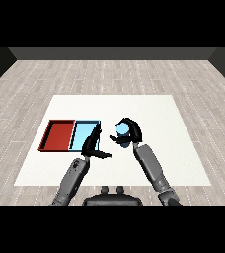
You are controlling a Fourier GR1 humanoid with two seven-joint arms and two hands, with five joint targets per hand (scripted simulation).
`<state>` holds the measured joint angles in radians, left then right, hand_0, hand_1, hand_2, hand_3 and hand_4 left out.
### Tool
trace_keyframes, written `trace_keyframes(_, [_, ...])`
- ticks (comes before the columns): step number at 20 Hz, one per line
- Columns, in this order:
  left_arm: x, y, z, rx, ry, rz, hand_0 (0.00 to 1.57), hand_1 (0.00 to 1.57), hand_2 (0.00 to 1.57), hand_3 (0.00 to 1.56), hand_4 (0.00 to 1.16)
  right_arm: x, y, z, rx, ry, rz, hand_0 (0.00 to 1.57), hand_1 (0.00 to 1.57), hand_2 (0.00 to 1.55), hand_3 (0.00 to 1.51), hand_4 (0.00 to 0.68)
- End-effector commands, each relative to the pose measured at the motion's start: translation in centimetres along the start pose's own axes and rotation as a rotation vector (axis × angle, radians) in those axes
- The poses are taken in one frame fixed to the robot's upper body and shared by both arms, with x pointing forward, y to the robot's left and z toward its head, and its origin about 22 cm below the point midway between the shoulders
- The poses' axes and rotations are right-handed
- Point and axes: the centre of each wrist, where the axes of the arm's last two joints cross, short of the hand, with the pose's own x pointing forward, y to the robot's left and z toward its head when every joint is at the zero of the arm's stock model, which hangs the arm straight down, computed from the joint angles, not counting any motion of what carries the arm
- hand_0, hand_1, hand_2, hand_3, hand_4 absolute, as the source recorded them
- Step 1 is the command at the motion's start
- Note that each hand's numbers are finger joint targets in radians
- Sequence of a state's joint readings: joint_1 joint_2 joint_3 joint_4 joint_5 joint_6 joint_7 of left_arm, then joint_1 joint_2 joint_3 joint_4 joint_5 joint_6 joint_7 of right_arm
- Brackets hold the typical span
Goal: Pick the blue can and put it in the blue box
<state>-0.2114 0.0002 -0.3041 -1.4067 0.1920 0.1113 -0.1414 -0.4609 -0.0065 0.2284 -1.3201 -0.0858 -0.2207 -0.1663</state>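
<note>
- Presently you are in the carry step: your right hand (pixel 130 131) has its fingers curled round the blue can (pixel 122 130), and the can appears lifted clear of the white table (pixel 149 113), just to the right of the light blue tray (pixel 84 132).
- Your left hand (pixel 93 142) holds nothing — fingers straight and relaxed, thumb out to the side. It sits at the light blue tray's right rim, partly over that tray.
- Next move, as I judge it: bring the can leftward to your left hand, which comes to meet it and take it over.
- Your left hand lies directly between can and tray. Bring it rightward to meet the can.
- The red tray (pixel 57 135) adjoins the blue tray on its left; do not overshoot into it.
</note>
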Motion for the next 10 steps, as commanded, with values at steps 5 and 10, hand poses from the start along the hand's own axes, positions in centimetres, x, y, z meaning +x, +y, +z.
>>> trace_keyframes(5, [0.2, 0.3, -1.6, -0.022, 0.027, -0.040, 0.00, 0.00, 0.00, 0.00, 0.00, 0.3, 1.6, -0.5, 0.055, -0.025, -0.018, 1.42, 1.42, 1.46, 1.43, 0.625])
trace_keyframes(10, [-2.1, -0.6, -2.7, -0.027, 0.045, -0.031, 0.00, 0.00, 0.00, 0.00, 0.00, 1.6, 3.0, 0.8, 0.054, -0.022, -0.005, 1.43, 1.43, 1.46, 1.43, 0.608])
